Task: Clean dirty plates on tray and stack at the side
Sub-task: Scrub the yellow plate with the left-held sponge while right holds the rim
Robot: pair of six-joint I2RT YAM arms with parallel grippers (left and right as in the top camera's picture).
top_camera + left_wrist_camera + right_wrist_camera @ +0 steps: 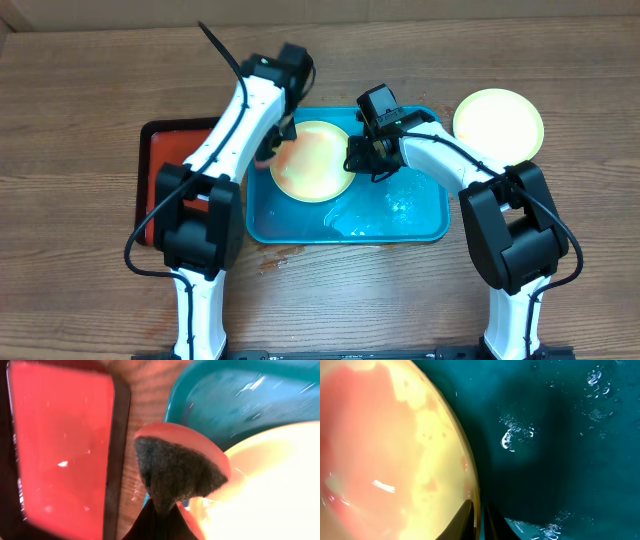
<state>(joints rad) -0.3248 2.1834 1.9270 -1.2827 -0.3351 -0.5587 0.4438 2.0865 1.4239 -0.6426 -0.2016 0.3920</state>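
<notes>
Turquoise tray: in the middle of the worktop, its bare floor wet and glinting.
Smeared plate: pale yellow-green, lying in the far left part of the turquoise tray, with an orange-red film over its left half.
Second plate: pale yellow-green, on the worktop just beyond the tray's far right corner, apart from both arms.
Left pincer: closed on a sponge, pinching its lower tip.
Sponge: pink-orange body with a dark scouring face, held at the smeared plate's left edge, over the tray's left rim.
Right pincer: closed on the right rim of the smeared plate, one finger above the rim and one below it.
Red-orange tray: black-rimmed, on the worktop just left of the turquoise tray, partly covered by the left arm.
</notes>
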